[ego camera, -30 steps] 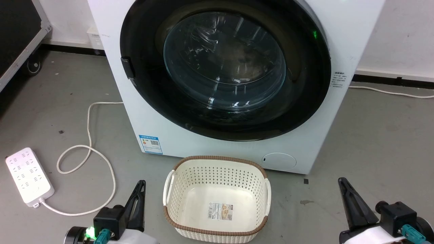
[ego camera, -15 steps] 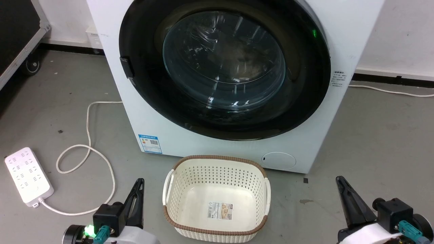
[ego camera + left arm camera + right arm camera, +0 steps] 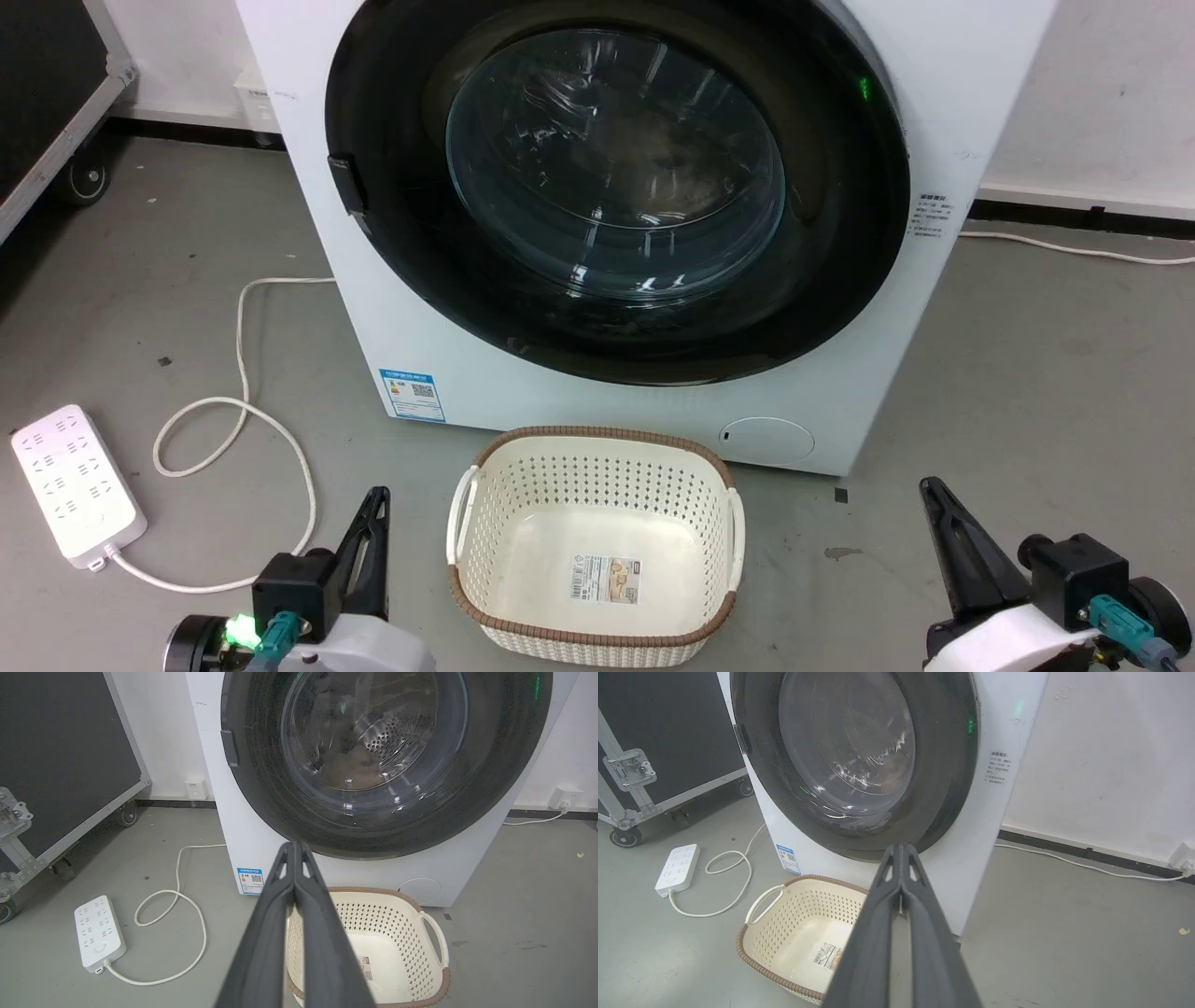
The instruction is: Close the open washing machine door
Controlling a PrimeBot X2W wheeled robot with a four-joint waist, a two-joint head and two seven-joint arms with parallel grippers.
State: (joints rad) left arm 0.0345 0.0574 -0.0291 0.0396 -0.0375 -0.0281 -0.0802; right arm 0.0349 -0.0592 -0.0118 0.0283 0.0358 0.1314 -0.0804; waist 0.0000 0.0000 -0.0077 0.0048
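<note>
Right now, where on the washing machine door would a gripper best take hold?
Probably the small black tab on the left rim of the washing machine door, approached from the left by the left gripper. Elsewhere the frame is smooth and round, the glass bulging: nothing to pinch.

Head view downward, wrist views low, all sharing washing machine [image 3: 523, 401]

basket [image 3: 597, 569] before washing machine [image 3: 943, 84], power strip [image 3: 75, 485] left
</note>
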